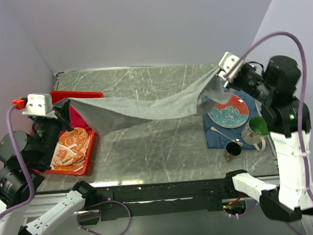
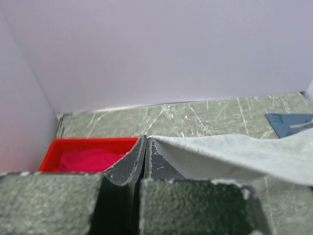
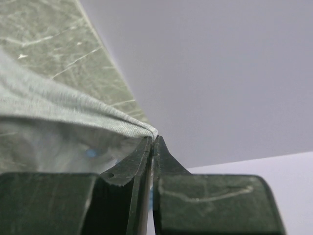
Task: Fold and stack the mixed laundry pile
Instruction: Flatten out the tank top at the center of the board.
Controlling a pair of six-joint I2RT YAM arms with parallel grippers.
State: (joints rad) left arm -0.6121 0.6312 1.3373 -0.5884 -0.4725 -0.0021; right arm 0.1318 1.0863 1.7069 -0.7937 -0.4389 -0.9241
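Over the table (image 1: pixel 148 150) you've got the grey garment (image 1: pixel 145 110) strung up, sagging mid-air. The tray (image 1: pixel 85 94) at left holds the shirt (image 1: pixel 80 120) and orange cloth (image 1: pixel 71 146). Left gripper (image 2: pixel 145 139) and right gripper (image 3: pixel 153 138) each pinch a garment end tight.

Probably a robotics lab: plain lilac walls (image 1: pixel 139 22) box in a marbled table (image 1: pixel 147 145).

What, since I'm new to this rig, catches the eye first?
The long grey garment hangs stretched above the table, sagging between the left gripper and the right gripper, each shut on an end. At the left, a red tray holds a crimson shirt and an orange-and-white cloth.
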